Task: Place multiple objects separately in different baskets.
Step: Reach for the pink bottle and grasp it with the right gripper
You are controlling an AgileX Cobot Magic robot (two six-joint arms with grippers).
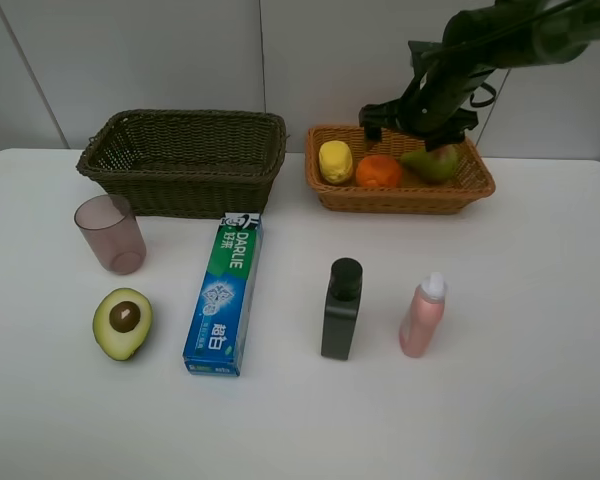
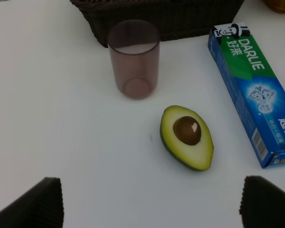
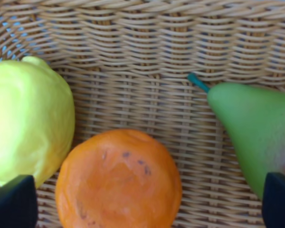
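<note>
Fruit fills the shallow light orange-tan wicker basket (image 1: 400,200), where the right fingers (image 3: 12,203) hang spread wide and empty: round orange (image 3: 118,180) between the tips, yellow lemon (image 3: 28,123) beside one, red-blushed green pear (image 3: 256,128) beside the other. Left fingers (image 2: 38,204), likewise parted and holding nothing, hover over the white desk (image 2: 61,142); ahead of them lie a halved avocado (image 2: 187,137), then a translucent mauve cup (image 2: 133,57), with a blue-green toothpaste box (image 2: 256,95) off to one side.

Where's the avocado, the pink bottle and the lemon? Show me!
Avocado (image 1: 125,317): high camera view, on its brown pit.
Pink bottle (image 1: 421,322): high camera view, middle of its pink body.
Lemon (image 1: 336,162): high camera view, middle of its yellow skin.
</note>
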